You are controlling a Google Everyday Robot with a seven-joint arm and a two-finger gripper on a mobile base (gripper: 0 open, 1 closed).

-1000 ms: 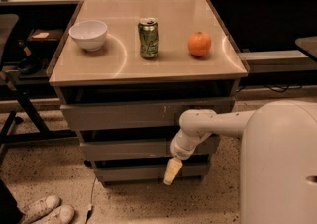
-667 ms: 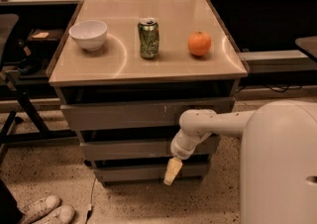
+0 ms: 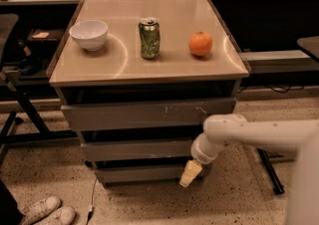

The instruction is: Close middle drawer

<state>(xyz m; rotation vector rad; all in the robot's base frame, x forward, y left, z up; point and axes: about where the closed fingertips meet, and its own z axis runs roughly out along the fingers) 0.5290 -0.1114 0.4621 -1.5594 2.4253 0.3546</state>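
Note:
The middle drawer (image 3: pixel 139 149) is the plain grey front in the middle of the cabinet's stack of three. It lies under the wider scratched top front (image 3: pixel 149 113) and above the slightly narrower bottom front (image 3: pixel 142 173), with a dark gap above it. My gripper (image 3: pixel 189 174) has pale cream fingers held open, pointing down and to the left. It hangs by the right end of the bottom front, just below the middle drawer's right end. It holds nothing. My white arm (image 3: pixel 249 132) reaches in from the right.
On the cabinet top (image 3: pixel 124 67) stand a white bowl (image 3: pixel 89 34), a green can (image 3: pixel 149 38) and an orange (image 3: pixel 200 44). A dark chair base (image 3: pixel 20 109) stands at the left. White shoes (image 3: pixel 47 211) lie at the bottom left. A black stand leg (image 3: pixel 269 169) is at the right.
My arm and gripper have shifted a little to the right along the cabinet front. The drawers and the things on top have not moved.

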